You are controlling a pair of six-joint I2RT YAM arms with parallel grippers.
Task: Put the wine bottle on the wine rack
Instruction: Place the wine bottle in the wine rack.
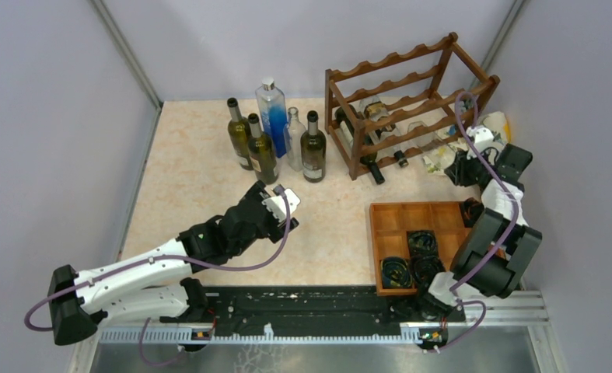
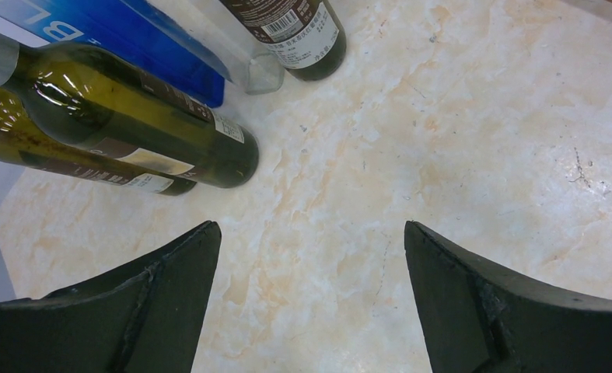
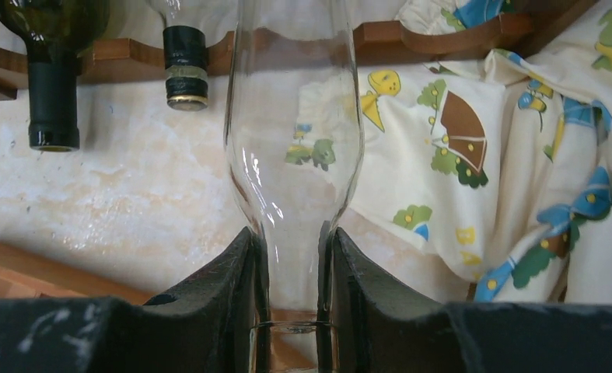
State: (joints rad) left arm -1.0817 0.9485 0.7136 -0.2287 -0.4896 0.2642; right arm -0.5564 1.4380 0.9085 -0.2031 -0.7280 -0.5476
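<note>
The clear glass wine bottle (image 3: 295, 155) is gripped at its neck by the right jaws, which are closed to a narrow gap around it. Its body points toward the lower rail of the wine rack (image 3: 380, 39). Only the right wrist view shows this grip, along with a racked dark green bottle neck (image 3: 52, 101) and a patterned cloth (image 3: 520, 155) beside the bottle.

The left jaws stand wide apart and hold nothing, above the marble surface (image 2: 442, 155) near two green bottles (image 2: 131, 124). The top view shows the wooden compartment tray (image 1: 411, 221).
</note>
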